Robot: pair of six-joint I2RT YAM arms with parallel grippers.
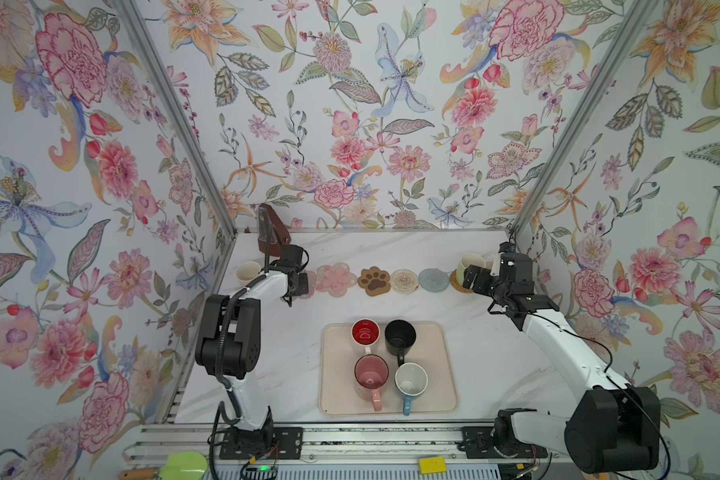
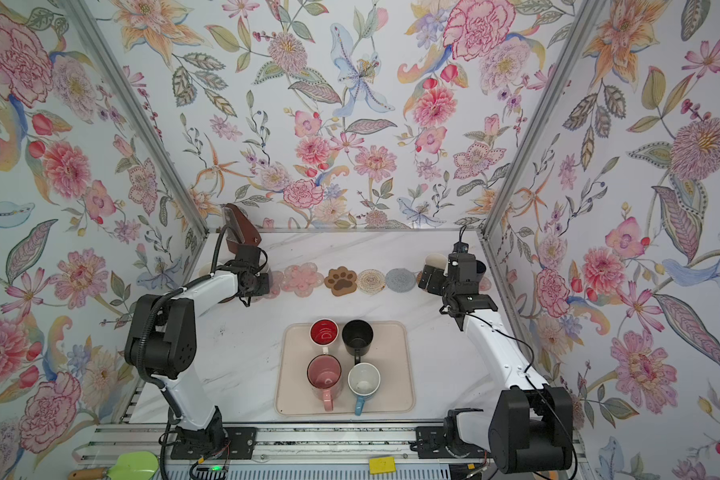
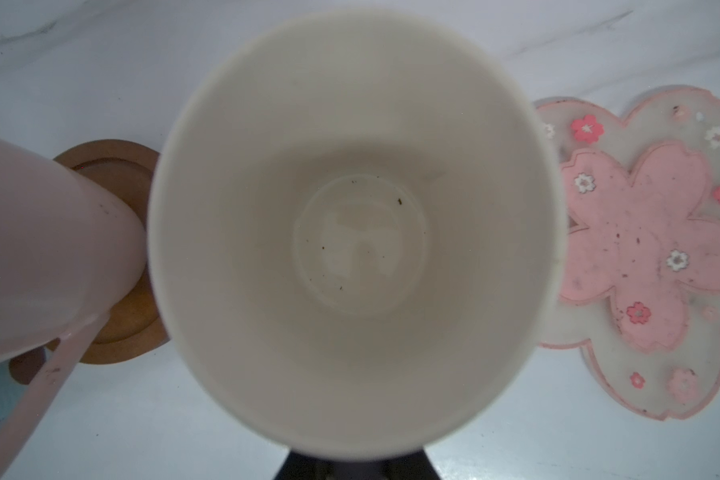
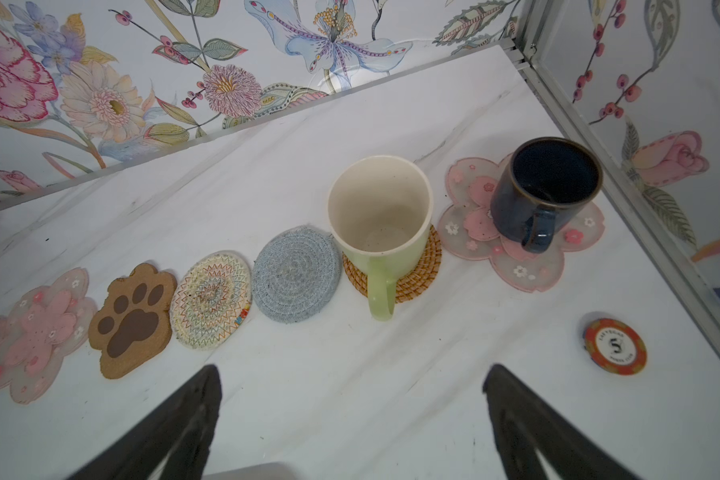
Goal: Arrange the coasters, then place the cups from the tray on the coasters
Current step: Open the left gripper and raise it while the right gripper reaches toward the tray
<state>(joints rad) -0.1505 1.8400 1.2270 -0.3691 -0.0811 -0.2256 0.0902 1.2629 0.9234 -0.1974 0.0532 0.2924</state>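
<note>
I read a 5 on the orange poker chip near the right edge of my worktop; its ring lettering looked like LAS VEGAS and POKER CLUB. The tag on the cream woven coaster was illegible

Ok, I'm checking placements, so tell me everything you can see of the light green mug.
The light green mug looks like glossy ceramic, pale green outside and cream inside. It stands upright and empty on the tan rattan coaster, beside the grey woven coaster. Its single loop handle is turned toward the open right hand, which does not touch it.
</note>
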